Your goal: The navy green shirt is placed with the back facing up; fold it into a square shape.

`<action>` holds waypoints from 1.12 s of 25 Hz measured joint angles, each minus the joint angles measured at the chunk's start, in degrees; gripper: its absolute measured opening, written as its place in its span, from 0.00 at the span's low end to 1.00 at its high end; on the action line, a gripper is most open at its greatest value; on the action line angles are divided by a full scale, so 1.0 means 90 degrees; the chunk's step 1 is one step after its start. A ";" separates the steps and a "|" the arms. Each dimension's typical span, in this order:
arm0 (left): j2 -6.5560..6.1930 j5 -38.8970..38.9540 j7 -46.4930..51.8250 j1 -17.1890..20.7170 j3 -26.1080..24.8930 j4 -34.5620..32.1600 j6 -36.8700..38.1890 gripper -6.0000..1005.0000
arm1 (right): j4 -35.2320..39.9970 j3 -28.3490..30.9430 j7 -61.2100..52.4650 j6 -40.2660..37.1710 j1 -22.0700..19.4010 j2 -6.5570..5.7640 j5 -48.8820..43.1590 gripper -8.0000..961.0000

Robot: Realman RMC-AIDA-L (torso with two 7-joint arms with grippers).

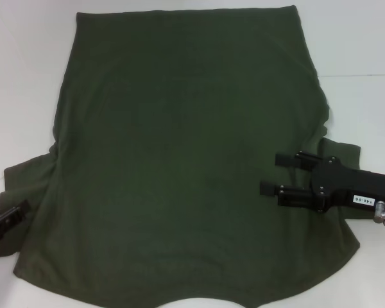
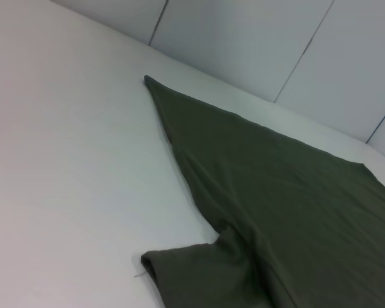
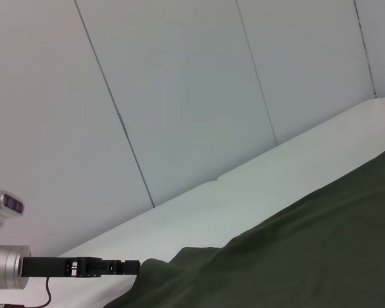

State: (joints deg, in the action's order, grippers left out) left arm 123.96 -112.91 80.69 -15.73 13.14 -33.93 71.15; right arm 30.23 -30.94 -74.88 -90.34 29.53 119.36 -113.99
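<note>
Navy green shirt (image 1: 186, 160) spread flat on white counter (image 1: 25, 77), plain side up, covering most of it. My right end effector (image 1: 269, 173) over shirt's right side near sleeve, fingers apart, holding nothing. My left end effector (image 1: 6, 221) at near-left sleeve edge; grip unclear.

Large dark olive-green soft cotton T-shirt (image 1: 179, 160), plain side up, spread flat and unfolded on white table (image 1: 25, 77). Straight hem lies along the table's far edge, neckline curve at the near edge. Short sleeves stick out toward left and right edges. Mild wrinkles by both armpits; no lettering visible.
</note>
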 joint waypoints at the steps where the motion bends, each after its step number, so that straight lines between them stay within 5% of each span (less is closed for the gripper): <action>1: 0.0003 -0.0007 0.0000 0.0000 0.0003 0.0001 -0.0005 0.86 | 0.0000 0.0000 0.0000 0.0000 0.0000 0.0000 0.0000 0.93; 28: -0.0013 -0.0333 0.0011 -0.0133 0.0366 -0.0064 0.0003 0.76 | 0.0000 0.0010 0.0008 -0.0001 0.0000 0.0000 0.0060 0.93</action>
State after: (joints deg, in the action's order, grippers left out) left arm 123.85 -115.90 80.78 -16.93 16.44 -34.51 71.17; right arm 30.23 -30.85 -74.82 -90.35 29.53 119.35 -113.44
